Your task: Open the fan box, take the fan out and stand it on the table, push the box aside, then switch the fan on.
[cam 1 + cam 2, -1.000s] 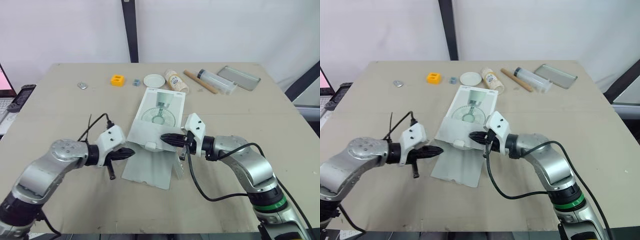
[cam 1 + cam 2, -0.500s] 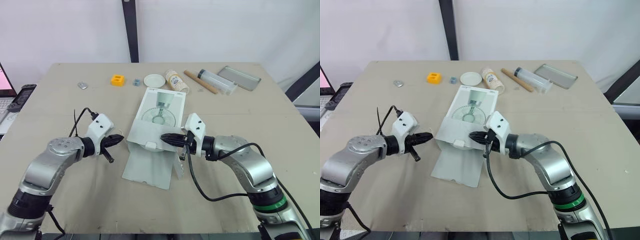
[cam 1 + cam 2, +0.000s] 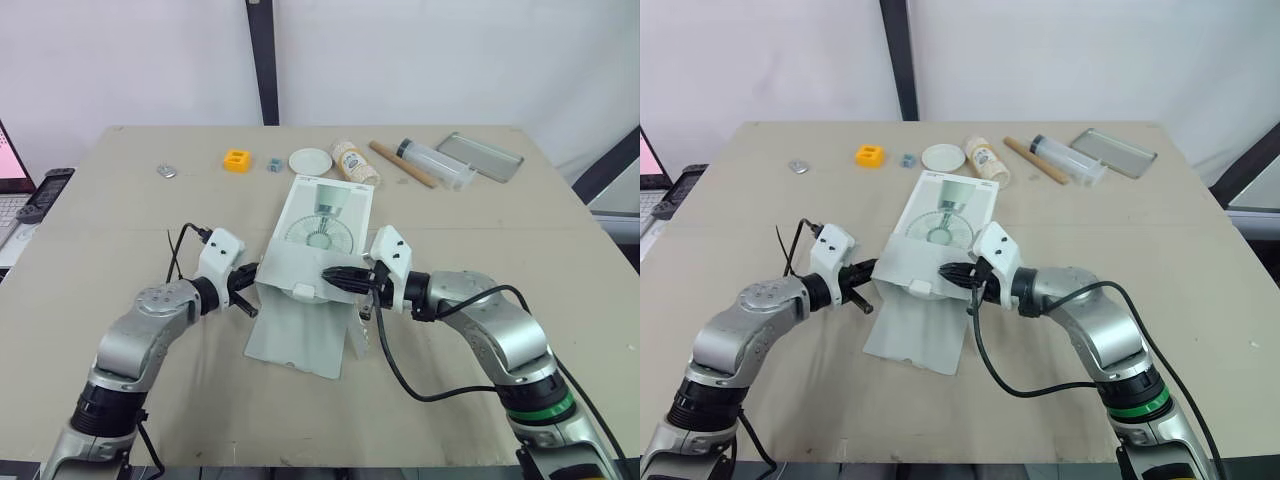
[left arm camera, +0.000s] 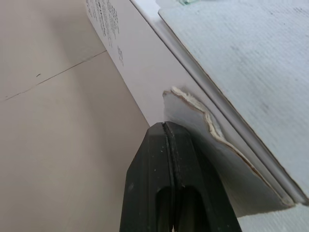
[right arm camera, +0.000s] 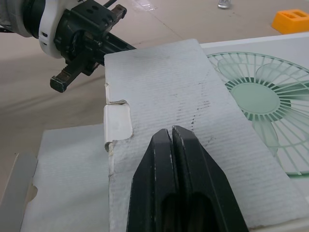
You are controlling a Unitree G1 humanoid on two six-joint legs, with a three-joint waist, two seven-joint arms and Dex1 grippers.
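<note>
The white fan box lies flat mid-table, a green fan printed on top. Its long lid flap is spread open on the table toward me. A shorter flap is folded back over the near end of the box. My right gripper is shut, with its tips resting on that flap. My left gripper is shut too, and its tips touch a small torn side flap on the box's left wall. The fan itself is hidden inside.
Along the far edge lie a small metal piece, a yellow block, a white round lid, a tipped jar, a wooden rod, a clear tube and a metal tray. A handset sits off the table's left.
My left gripper left the open lid flap, swung out to the left, then came in against the box's left wall. The right gripper and the box have stayed put.
</note>
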